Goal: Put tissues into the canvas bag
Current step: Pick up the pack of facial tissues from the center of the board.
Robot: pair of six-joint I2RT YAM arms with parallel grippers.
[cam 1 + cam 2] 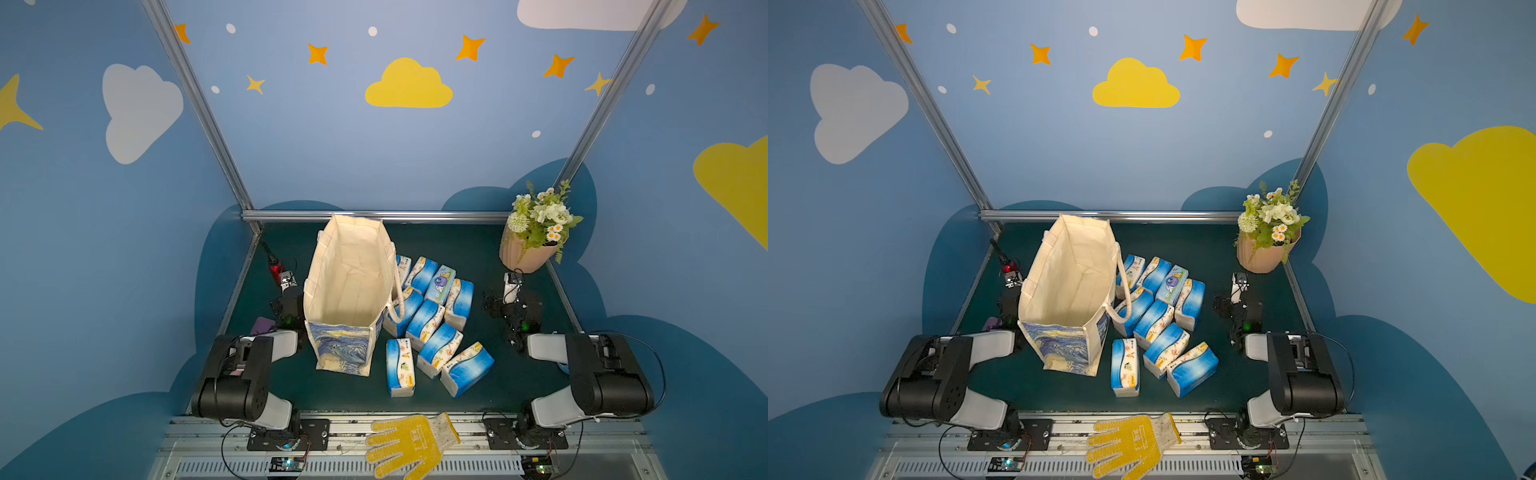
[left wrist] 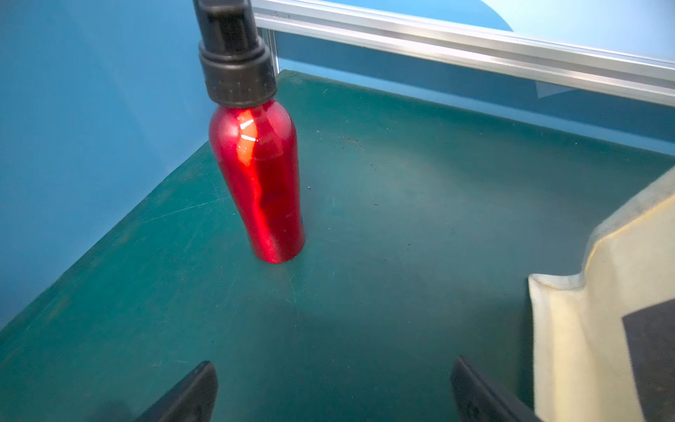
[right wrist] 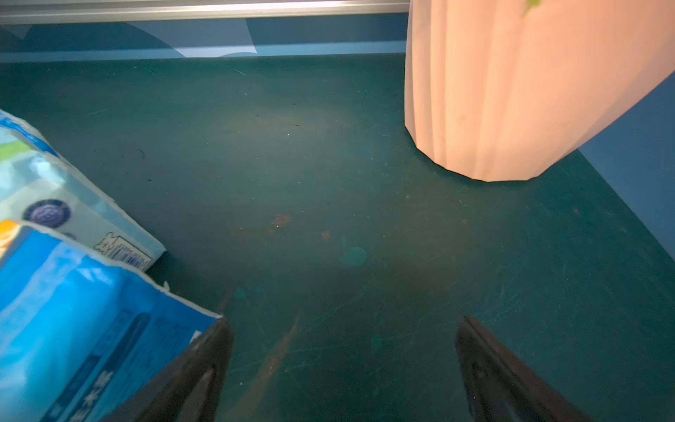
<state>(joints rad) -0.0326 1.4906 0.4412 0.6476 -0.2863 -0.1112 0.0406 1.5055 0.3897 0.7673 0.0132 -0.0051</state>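
Left wrist view is showing the left pincer [image 2: 334, 365] hanging wide open and empty, just beside the canvas bag [image 1: 353, 266]. The bag is standing with its mouth open, likely so packs can drop in. The tissues [image 1: 432, 328] are lying heaped on the worktop [image 1: 478, 253], touching the bag's right side. The right pincer [image 3: 345, 321] is gaping empty too, just beside the heap.
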